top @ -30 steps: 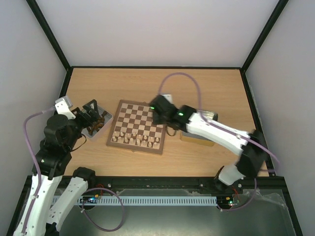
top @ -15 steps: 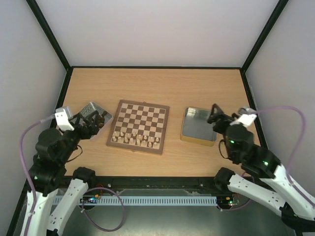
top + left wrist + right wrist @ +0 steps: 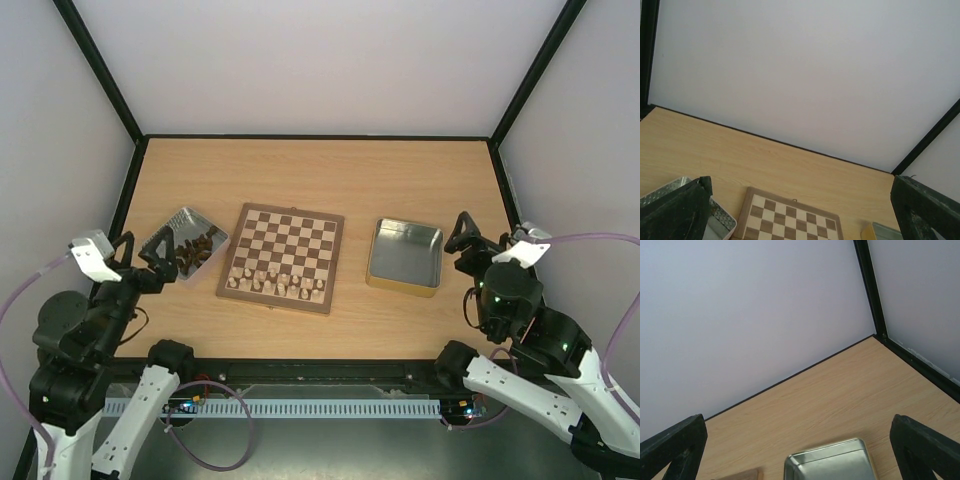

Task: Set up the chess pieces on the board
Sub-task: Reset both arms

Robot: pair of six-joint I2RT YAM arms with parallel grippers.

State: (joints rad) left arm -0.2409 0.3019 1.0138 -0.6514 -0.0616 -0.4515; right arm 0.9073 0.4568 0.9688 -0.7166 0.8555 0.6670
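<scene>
The board lies mid-table; several pale chess pieces stand on its two near rows and the far rows are bare. Dark chess pieces lie in a grey tray left of the board. My left gripper is open and empty, raised near the table's near left edge, beside the tray. My right gripper is open and empty, raised at the near right. In the left wrist view the left gripper is spread wide. In the right wrist view the right gripper is spread wide too.
An empty gold tin sits right of the board; it also shows in the right wrist view. The tray's corner shows in the left wrist view. Black frame posts and pale walls enclose the table.
The right arm has pulled back from over the board's right side to the near right edge. The left arm has drawn back from the tray toward the near left edge.
</scene>
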